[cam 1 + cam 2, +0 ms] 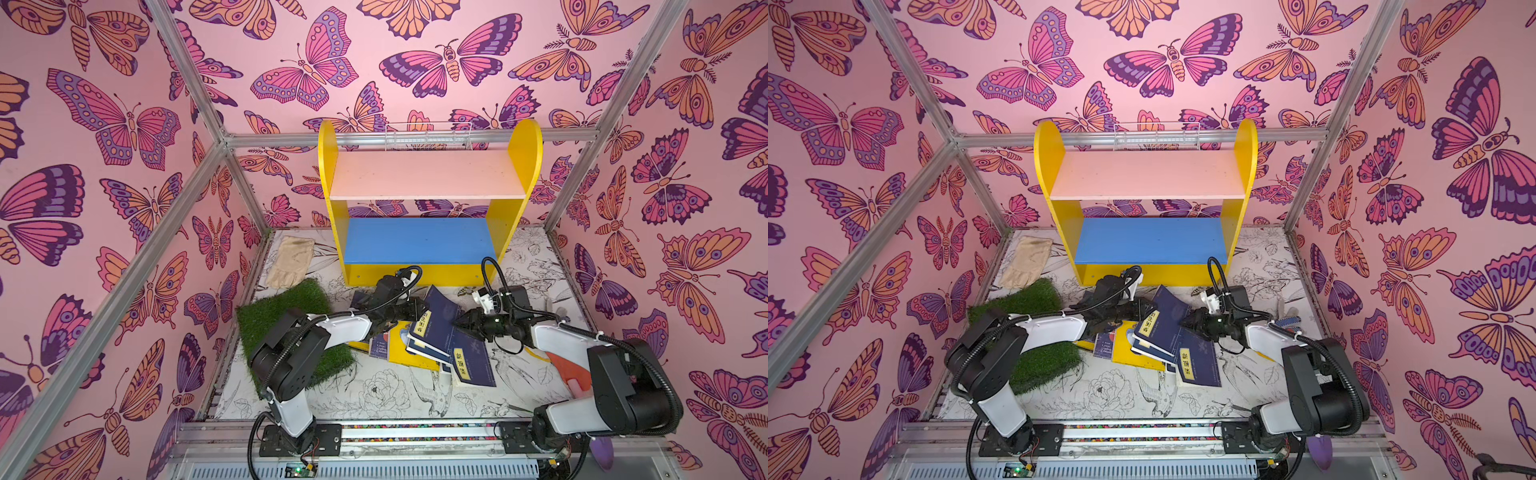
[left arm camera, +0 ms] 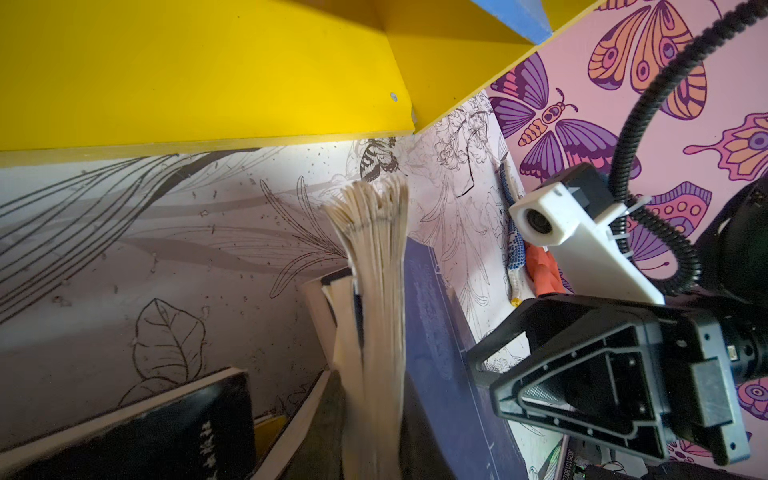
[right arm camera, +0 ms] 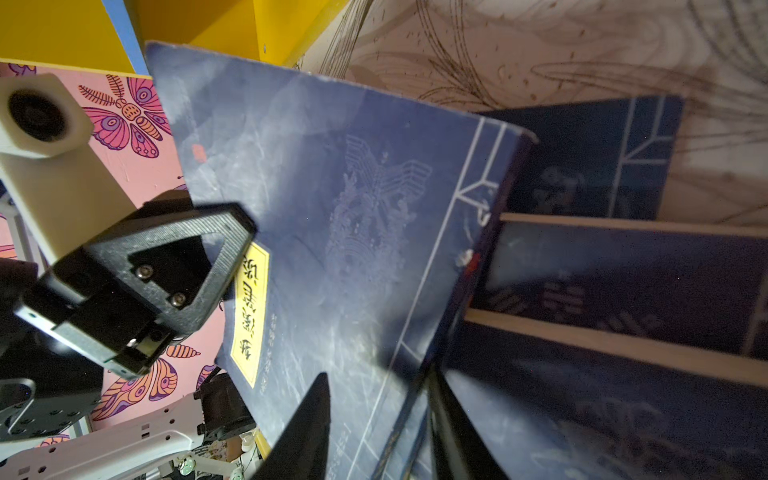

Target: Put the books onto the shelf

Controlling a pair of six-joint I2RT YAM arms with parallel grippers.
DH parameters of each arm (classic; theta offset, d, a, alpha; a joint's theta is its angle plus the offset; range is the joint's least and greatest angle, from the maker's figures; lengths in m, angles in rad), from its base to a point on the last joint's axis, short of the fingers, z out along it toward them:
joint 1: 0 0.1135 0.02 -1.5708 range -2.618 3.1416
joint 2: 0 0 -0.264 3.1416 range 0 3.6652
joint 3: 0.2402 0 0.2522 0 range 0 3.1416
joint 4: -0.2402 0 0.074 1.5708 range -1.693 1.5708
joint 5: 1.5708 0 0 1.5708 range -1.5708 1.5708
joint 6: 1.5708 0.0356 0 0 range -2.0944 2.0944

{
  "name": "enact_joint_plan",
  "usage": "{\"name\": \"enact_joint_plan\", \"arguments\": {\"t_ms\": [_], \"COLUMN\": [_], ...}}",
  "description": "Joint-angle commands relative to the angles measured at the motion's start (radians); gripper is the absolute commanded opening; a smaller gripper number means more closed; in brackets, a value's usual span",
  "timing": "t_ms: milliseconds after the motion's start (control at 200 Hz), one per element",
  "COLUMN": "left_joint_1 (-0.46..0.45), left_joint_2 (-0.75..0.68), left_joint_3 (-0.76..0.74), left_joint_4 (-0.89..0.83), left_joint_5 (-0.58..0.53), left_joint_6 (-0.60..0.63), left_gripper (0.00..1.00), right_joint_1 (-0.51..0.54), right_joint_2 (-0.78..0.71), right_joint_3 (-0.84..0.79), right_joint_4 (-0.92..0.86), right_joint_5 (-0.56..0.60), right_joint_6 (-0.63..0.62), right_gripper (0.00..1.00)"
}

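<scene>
Left claw (image 1: 417,310) is clamped on the navy book (image 1: 441,316). In the right wrist view one of its fingers (image 3: 216,245) presses the cover right by the yellow label (image 3: 250,316), so the grip is on the page-edge side.

Right claw (image 3: 378,374) has its fingers apart, straddling the spine-side edge of the same book. I can't tell whether the pads touch it yet.

Key relation: the book sits directly between the two claws, lifted and tilted off the pile (image 1: 419,353) that lies on the tabletop (image 1: 374,395) just below both claws. The cover faces the right claw. The fanned pages (image 2: 374,249) face the left wrist camera.

Long axis: it follows the label, from the pile end up and forward. The far corner points at the foot of the shelf (image 1: 333,187).

The shelf is straight ahead of both claws, and the left claw is the nearer, almost at the shelf's base. The blue lower board (image 1: 415,243) is just past that and carries no book in either top view.

My read: this is a two-claw regrip or handover, with placing not yet begun. The next move needs the book's long axis kept pointing at the shelf opening and raised over the yellow front edge. The main risk is the pages splaying, because the left grip is on the open edge.
</scene>
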Motion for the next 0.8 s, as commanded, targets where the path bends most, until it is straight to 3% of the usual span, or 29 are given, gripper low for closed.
{"name": "enact_joint_plan", "arguments": {"t_ms": [0,396,792], "left_joint_1": [0.010,0.007,-0.014], "left_joint_2": [0.014,0.033,0.046], "left_joint_3": [-0.040,-0.051,-0.046], "left_joint_4": [-0.055,-0.038,-0.028], "left_joint_5": [-0.046,-0.053,-0.043], "left_joint_6": [0.002,0.011,0.051], "left_gripper": [0.00,0.00,0.00], "right_joint_1": [0.020,0.034,0.069], "right_joint_2": [0.028,-0.007,-0.010], "right_joint_3": [0.007,-0.009,0.014], "right_joint_4": [-0.008,0.315,0.322], "right_joint_5": [-0.013,-0.140,-0.168], "right_joint_6": [-0.012,0.175,0.179], "right_gripper": [0.38,0.39,0.35]}}
